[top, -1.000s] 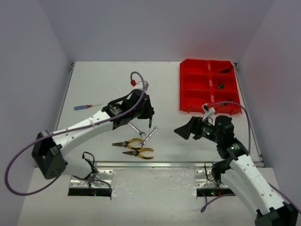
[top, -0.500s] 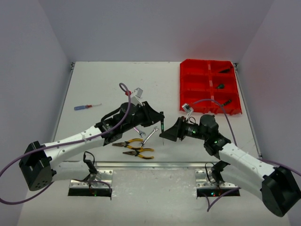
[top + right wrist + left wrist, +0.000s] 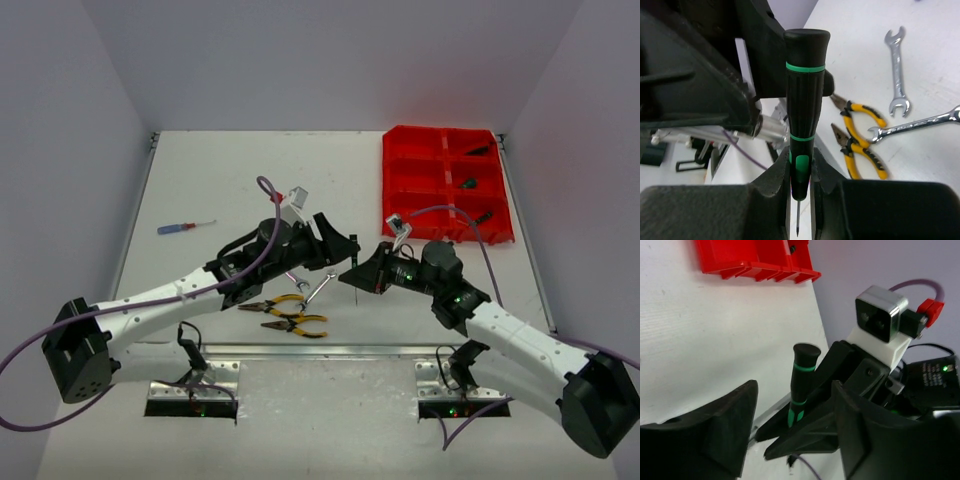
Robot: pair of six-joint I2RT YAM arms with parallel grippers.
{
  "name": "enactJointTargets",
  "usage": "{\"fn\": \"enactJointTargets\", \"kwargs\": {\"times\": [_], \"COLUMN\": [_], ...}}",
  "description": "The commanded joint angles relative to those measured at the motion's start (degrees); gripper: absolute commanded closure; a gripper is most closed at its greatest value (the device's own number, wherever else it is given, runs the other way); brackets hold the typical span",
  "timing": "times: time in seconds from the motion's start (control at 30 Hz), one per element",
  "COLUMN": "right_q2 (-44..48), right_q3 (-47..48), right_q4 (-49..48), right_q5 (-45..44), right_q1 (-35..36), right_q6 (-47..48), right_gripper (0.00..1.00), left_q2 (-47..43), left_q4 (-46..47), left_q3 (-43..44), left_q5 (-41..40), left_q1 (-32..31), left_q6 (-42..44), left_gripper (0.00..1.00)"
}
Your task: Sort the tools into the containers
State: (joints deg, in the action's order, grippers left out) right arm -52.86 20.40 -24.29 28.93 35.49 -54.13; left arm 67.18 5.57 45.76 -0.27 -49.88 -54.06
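Observation:
A green-and-black screwdriver [image 3: 805,100] stands upright in the air over the table's middle, tip down. My right gripper [image 3: 800,175] is shut on its lower handle. My left gripper [image 3: 792,400] is open, its fingers [image 3: 715,425] standing apart on either side of the same screwdriver [image 3: 802,380] without touching it. In the top view the two grippers meet at the screwdriver [image 3: 352,268], left gripper [image 3: 340,247] and right gripper [image 3: 364,273]. Two yellow-handled pliers [image 3: 275,303] [image 3: 296,325] and two silver wrenches [image 3: 290,272] [image 3: 320,287] lie below. The red containers [image 3: 397,185] sit at the far right.
A blue-and-red screwdriver [image 3: 183,227] lies alone at the far left. Three right-hand compartments of the tray each hold a small dark tool [image 3: 467,183]. A metal rail [image 3: 330,352] runs along the near edge. Walls close in on both sides.
The left gripper, which held the screwdriver, has opened. The right gripper has come in from the right and shut on the screwdriver's lower handle.

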Motion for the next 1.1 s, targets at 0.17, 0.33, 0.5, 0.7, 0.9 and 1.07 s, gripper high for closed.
{"fn": "enactJointTargets", "kwargs": {"times": [0.17,0.33,0.5,0.7,0.9,1.07], "right_q2": [5.50,2.89,-9.90,-26.83,-38.22,-43.93], "right_q3": [5.51,11.46,19.55,31.03,39.12,44.28], "right_q4": [17.41,28.72,32.77,36.51,39.68,42.05], "right_q5": [-21.15,-15.21,-12.21,-17.31,-21.04,-20.08], "right_q1": [-2.01,-24.14,-45.85,-58.21,-58.78,-58.78], "right_q6": [3.58,4.54,3.20,3.86,4.83,5.14], "right_gripper": [1.00,1.00,1.00,1.00,1.00,1.00], "left_q2": [-2.85,-13.58,-22.16,-31.85,-41.48,-46.41], "left_q4": [-30.60,-45.04,-49.03,-55.36,-58.10,-55.40], "left_q3": [18.25,20.98,19.56,14.09,8.53,5.80], "left_q5": [-28.20,-46.63,-44.84,-46.93,-52.10,-51.51], "left_q1": [-0.63,-0.48,-0.44,-0.48,-0.48,-0.48], "left_q6": [5.61,3.93,7.94,10.04,8.11,9.70], "left_gripper": [0.00,0.00,0.00,0.00,0.00,0.00]}}
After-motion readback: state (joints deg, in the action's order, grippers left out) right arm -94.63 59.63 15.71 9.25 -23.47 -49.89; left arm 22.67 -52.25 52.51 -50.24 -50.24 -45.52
